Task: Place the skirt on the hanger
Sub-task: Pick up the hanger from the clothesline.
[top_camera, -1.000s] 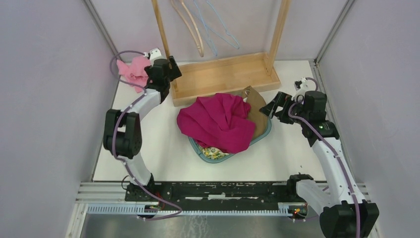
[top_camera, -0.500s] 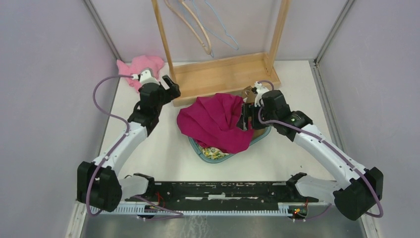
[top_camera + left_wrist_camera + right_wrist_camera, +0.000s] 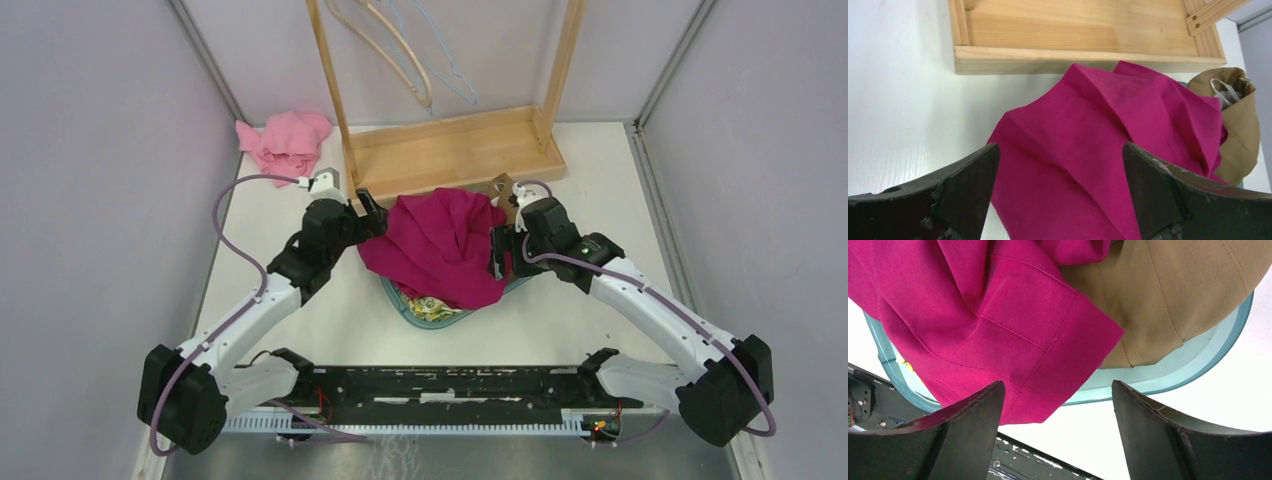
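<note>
A magenta skirt (image 3: 440, 245) lies crumpled over a teal basket (image 3: 425, 312) in the middle of the table. It also shows in the left wrist view (image 3: 1098, 145) and the right wrist view (image 3: 998, 325). My left gripper (image 3: 368, 215) is open and empty at the skirt's left edge. My right gripper (image 3: 497, 255) is open and empty at the skirt's right edge, above the basket rim (image 3: 1168, 380). Wooden and blue wire hangers (image 3: 405, 50) hang on the wooden rack (image 3: 450, 150) at the back.
A tan garment (image 3: 518, 222) lies in the basket under the skirt; it also shows in the right wrist view (image 3: 1173, 295). A pink cloth (image 3: 283, 140) lies at the back left. The rack's wooden base tray (image 3: 1078, 35) is just behind the skirt.
Both arms have swung inward from the table's sides to the skirt. The left gripper came forward and right from the pink cloth; the right gripper came left to the basket.
</note>
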Controlling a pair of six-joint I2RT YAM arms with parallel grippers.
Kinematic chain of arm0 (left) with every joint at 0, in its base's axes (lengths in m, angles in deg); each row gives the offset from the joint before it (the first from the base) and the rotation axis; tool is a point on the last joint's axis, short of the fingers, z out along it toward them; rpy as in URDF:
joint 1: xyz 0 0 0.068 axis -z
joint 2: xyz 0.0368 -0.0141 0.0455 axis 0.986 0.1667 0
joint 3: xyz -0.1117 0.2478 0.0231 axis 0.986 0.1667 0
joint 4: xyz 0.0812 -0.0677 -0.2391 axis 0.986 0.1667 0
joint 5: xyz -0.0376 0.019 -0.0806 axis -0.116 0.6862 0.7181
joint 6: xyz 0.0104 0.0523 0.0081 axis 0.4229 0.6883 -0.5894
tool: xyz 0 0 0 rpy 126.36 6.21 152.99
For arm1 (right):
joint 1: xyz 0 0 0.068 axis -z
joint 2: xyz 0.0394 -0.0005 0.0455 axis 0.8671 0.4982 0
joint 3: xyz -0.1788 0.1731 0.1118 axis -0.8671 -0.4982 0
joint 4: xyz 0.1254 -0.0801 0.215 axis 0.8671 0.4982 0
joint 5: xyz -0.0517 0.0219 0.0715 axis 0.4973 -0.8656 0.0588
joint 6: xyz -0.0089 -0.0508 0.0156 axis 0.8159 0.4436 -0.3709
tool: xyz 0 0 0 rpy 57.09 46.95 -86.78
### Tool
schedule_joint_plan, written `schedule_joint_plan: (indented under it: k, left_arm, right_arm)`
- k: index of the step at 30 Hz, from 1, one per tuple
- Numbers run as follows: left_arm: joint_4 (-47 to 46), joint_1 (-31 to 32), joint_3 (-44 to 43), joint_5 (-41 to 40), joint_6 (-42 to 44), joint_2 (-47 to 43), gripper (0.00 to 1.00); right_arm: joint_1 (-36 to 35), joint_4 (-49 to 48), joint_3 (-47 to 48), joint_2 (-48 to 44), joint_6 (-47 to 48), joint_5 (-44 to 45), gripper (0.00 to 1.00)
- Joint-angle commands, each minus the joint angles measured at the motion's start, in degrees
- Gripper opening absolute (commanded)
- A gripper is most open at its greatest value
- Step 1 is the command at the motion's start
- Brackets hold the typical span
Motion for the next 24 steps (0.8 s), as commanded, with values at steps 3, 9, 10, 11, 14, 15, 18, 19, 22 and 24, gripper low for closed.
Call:
schedule_joint_plan:
  k: [3,9,10,11,14,15,18,19,22,24]
  left_arm:
    - [4.1,0.4,-1.6,-2.9,1.4,-4.0,0.99]
    - [4.3,0.4,-2.2,-2.8,1.2,-2.5,0.99]
    - [4.1,0.3,-2.2,-2.2,1.0,-2.1,0.99]
    - [3.7,0.4,-2.1,-1.5,0.9,-1.6,0.99]
    - [2.8,0.4,-1.5,0.2,0.1,-1.8,0.99]
    - [2.2,0.4,-1.0,0.7,-0.4,-2.1,0.99]
    - [0.5,0.3,1.2,1.9,-2.2,-3.8,0.99]
    - [-0.2,0.3,2.0,2.3,-2.8,-4.4,0.99]
    - [-1.6,0.3,3.8,3.2,-3.5,-5.6,0.99]
    - [-1.6,0.3,4.1,3.2,-3.0,-5.6,0.99]
  right_arm:
    - [-0.3,-5.2,0.5,-0.6,0.1,0.6,0.87]
    - [-0.2,-7.0,15.9,6.2,4.3,1.7,0.88]
    - [-0.1,-7.0,20.7,8.4,5.2,2.5,0.88]
    - [0.0,-6.9,24.0,10.4,6.0,3.3,0.87]
    - [1.8,-9.4,30.7,15.7,6.7,3.4,0.85]
    - [2.8,-10.7,32.3,17.3,6.3,2.6,0.84]
    - [5.6,-14.2,36.6,22.5,4.5,0.0,0.82]
    - [6.0,-14.9,38.2,24.1,4.4,-0.4,0.81]
    - [6.5,-17.3,42.6,30.1,5.6,-2.2,0.81]
    - [6.5,-20.3,44.2,32.7,6.0,-2.7,0.81]
